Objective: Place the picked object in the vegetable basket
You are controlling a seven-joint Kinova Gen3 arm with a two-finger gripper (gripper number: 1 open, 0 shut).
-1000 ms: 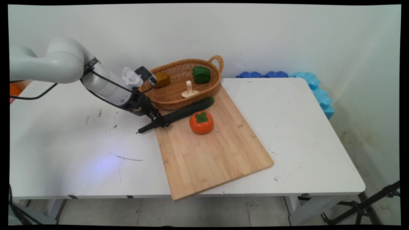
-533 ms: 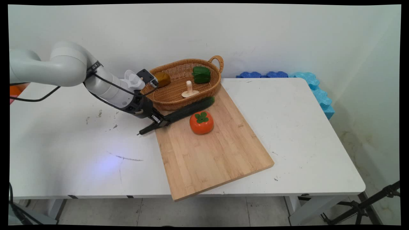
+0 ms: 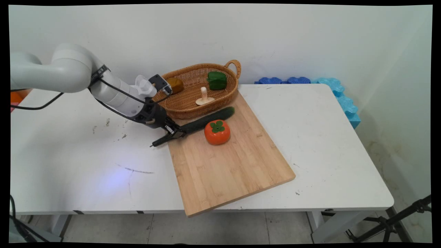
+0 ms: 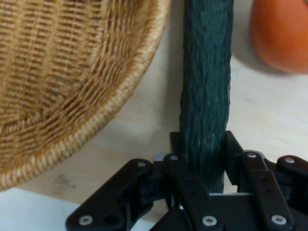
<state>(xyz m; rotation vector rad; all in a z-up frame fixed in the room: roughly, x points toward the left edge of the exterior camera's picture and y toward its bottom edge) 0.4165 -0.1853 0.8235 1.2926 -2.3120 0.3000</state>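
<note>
My arm (image 3: 69,74) is glossy white with rounded, tubular links, and thin black cables (image 3: 113,91) loop along its forearm. Its wrist ends in a black collar. My gripper (image 4: 202,159) is matte black, with a jointed linkage pinned by small silver screws (image 4: 208,220).

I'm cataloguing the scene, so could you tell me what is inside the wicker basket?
The basket holds a green pepper, a mushroom and a brown item; the arm covers its left side.

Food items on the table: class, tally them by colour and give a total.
Green: 2, the cucumber and the pepper
Orange: 1, the persimmon
Brown: 1, the round item
Cream: 1, the mushroom
Total: 5
</note>
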